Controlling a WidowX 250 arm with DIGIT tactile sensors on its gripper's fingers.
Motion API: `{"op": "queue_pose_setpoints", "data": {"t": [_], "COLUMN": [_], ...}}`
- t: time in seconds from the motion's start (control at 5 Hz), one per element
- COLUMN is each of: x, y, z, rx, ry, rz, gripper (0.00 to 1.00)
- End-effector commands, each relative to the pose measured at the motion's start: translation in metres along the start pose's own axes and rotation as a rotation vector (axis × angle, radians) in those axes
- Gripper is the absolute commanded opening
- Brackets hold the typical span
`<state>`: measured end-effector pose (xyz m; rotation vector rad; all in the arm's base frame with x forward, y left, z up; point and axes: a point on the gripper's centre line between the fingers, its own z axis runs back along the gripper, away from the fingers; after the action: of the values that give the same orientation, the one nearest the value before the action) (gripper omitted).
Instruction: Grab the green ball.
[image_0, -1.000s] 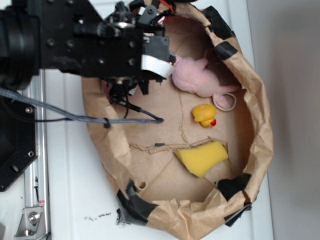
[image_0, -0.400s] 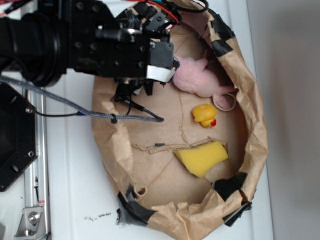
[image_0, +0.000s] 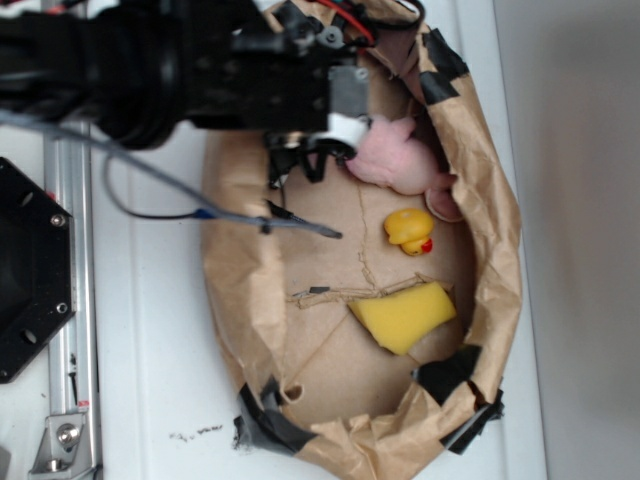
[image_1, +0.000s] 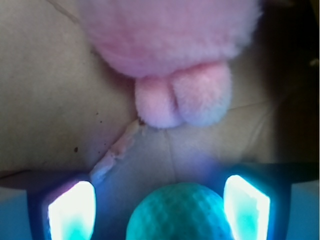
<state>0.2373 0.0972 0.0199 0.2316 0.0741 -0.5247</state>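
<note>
Wrist view tells the story: the two fingers (image_1: 71, 207) sit either side of the ball (image_1: 179, 212), with a visible gap on the left side only, so the gripper (image_1: 159, 207) is spread wide and not squeezing anything yet. The ball is between them, nearer the right one, low in the view, resting on the brown paper. Just past it is the pink plush (image_1: 170, 55), close but not touching the ball as far as I can see.

From the exterior view you can't see the ball at all, the arm (image_0: 180, 70) covers it. The gripper (image_0: 300, 165) hangs right beside the plush (image_0: 395, 160) inside the paper bag (image_0: 495, 250). Duck (image_0: 410, 231) and yellow sponge (image_0: 402, 316) are well apart from the action.

So I'd say the lining up is done; closing and lifting are left.

Compared with a second ago, the arm has come down, and the bag's rim has been pushed in, looking narrower and more crumpled.
</note>
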Motion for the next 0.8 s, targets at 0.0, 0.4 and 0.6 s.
{"op": "queue_pose_setpoints", "data": {"t": [0.0,0.4,0.6], "x": [-0.026,-0.017,-0.007], "y": [-0.005,-0.001,-0.01], "z": [0.012,0.052,0.089], "rx": [-0.097,-0.048,-0.022], "ry": [0.094,-0.016,-0.118], "rz": [0.092,0.11,0.082], "gripper": [0.0,0.0,0.0]}}
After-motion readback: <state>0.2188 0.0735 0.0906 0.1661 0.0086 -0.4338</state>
